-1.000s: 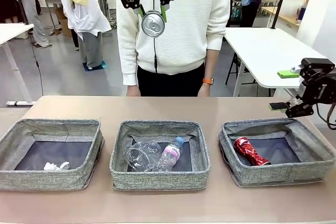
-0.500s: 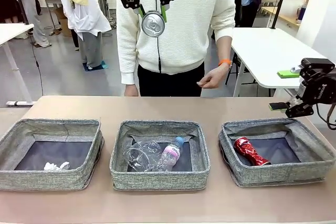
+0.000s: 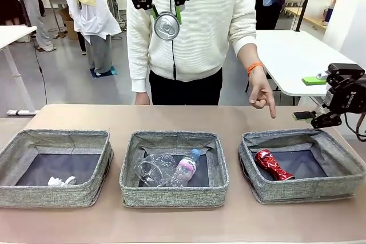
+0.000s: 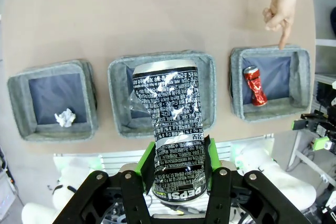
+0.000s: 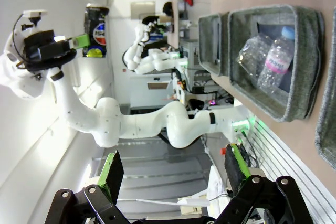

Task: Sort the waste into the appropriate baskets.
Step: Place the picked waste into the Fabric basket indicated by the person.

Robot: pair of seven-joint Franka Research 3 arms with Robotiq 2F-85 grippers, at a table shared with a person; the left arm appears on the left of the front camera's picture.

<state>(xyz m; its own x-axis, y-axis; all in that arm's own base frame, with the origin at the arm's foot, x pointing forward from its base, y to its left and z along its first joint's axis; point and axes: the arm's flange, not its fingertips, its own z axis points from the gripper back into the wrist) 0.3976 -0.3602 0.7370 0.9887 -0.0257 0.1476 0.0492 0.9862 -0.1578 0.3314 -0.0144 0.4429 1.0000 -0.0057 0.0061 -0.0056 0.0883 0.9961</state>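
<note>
Three grey woven baskets [image 3: 57,167] with dark bottoms are seen on the tan worktop [image 3: 171,115]. A black-silver can [image 4: 176,140] is clamped by green pads [image 4: 143,163]; a red can [image 3: 273,164] is seen, and a pink-labelled, blue-capped bottle [image 3: 184,170].

Black-silver can [image 4: 175,140], dented, held on its side high above the baskets. Red can [image 3: 273,164] lay crushed in right basket [image 3: 302,196]. Clear plastic cup [image 3: 150,170] and pink-labelled bottle [image 3: 184,169] lay in middle basket [image 3: 171,195]. Crumpled paper ball [image 3: 59,181] sat in left basket [image 3: 51,195].
</note>
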